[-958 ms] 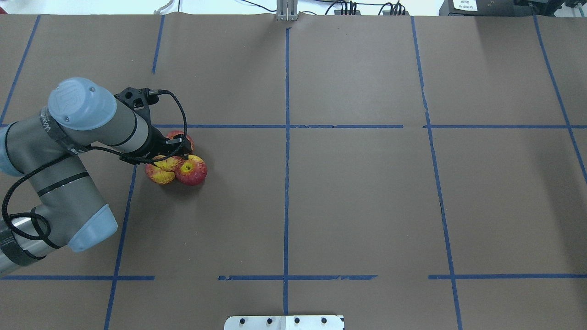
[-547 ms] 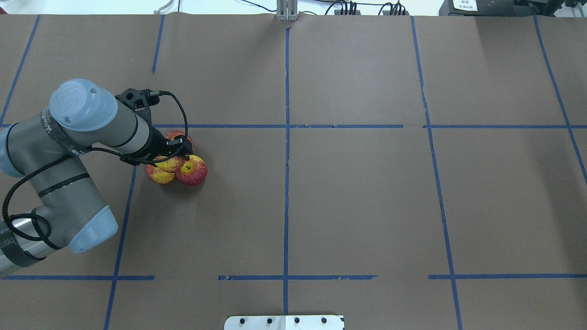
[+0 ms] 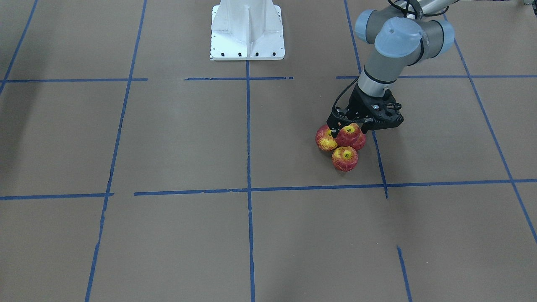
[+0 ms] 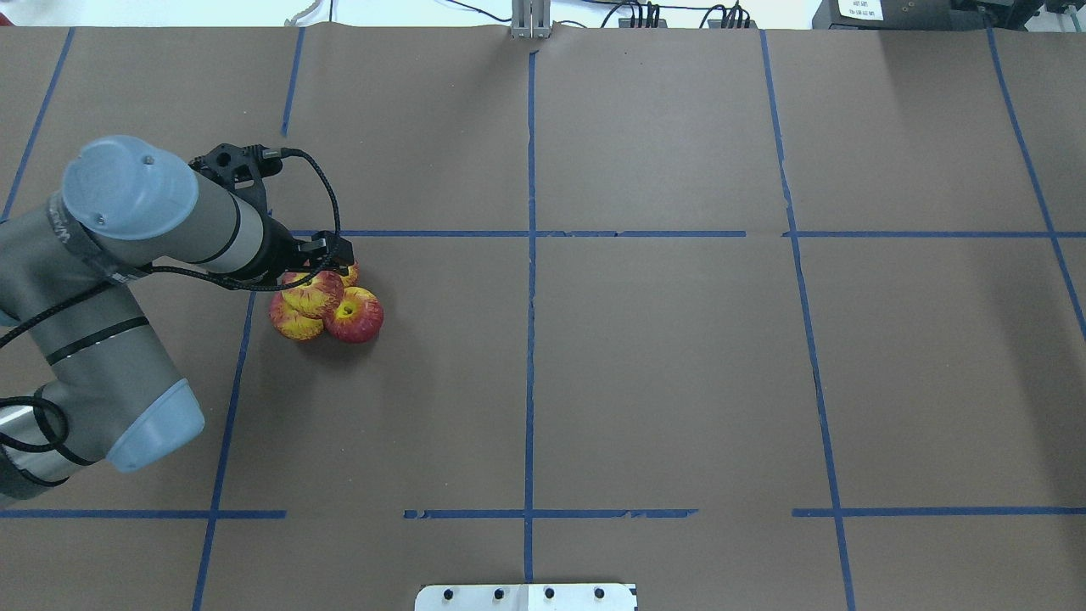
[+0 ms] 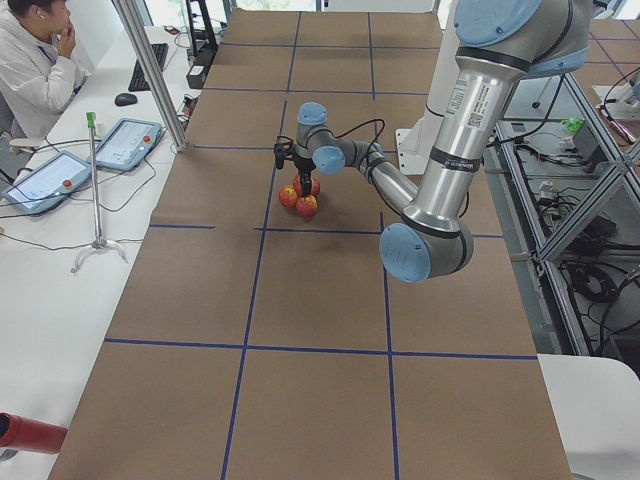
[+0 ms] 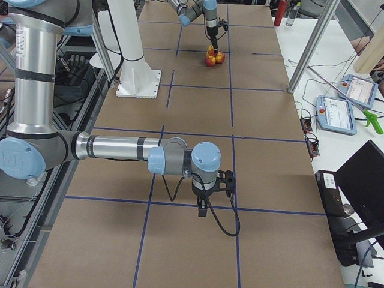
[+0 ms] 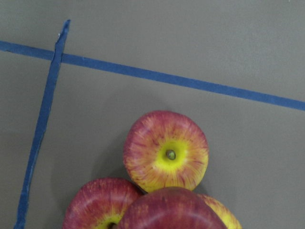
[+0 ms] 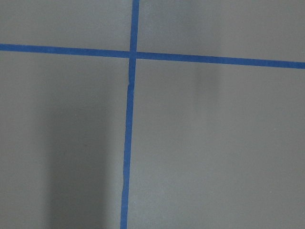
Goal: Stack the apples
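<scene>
Stock: three small round red-and-yellow apples (image 4: 352, 316), touching, on the brown paper-covered desk (image 4: 679, 382). On that cluster: fourth matching apple (image 4: 312, 293). Just above it: left fingers (image 3: 334, 129), parted, holding nothing. Well apart from the cluster: right fingers (image 6: 202, 208); I cannot tell their state. I judge release done; next, lift straight clear.

Brown table (image 4: 679, 382), blue tape grid (image 4: 531, 339), operator (image 5: 30, 65) beside tablet (image 5: 125, 143).

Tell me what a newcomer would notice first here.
Four red-yellow apples huddle on the table's left half in the overhead view, the top apple perched on three others. The left gripper hangs close over it. Blue tape grids the brown table.
</scene>
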